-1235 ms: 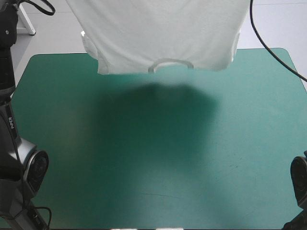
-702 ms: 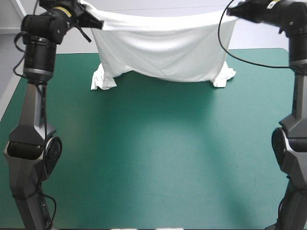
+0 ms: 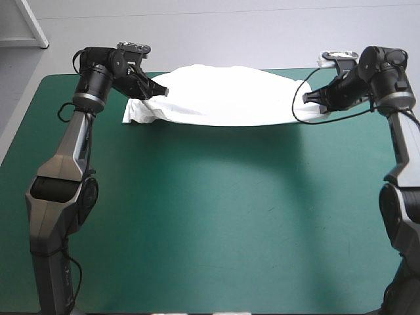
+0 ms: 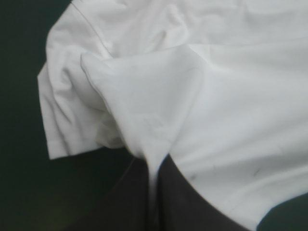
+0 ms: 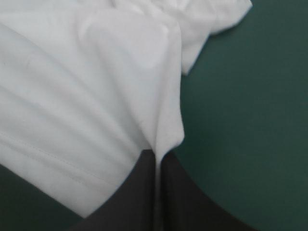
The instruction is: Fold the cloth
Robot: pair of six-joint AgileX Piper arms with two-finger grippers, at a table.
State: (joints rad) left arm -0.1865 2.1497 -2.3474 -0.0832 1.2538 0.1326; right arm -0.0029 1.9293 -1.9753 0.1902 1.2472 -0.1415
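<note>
Both the left pincer (image 3: pixel 159 92) and right pincer (image 3: pixel 307 98) pinch the T-shirt (image 3: pixel 226 98), stretched between them over the table (image 3: pixel 210 216).

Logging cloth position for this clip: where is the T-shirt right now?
In the high view the T-shirt stretches along the far edge of the table, between the left gripper and the right gripper, each shut on one end.
</note>
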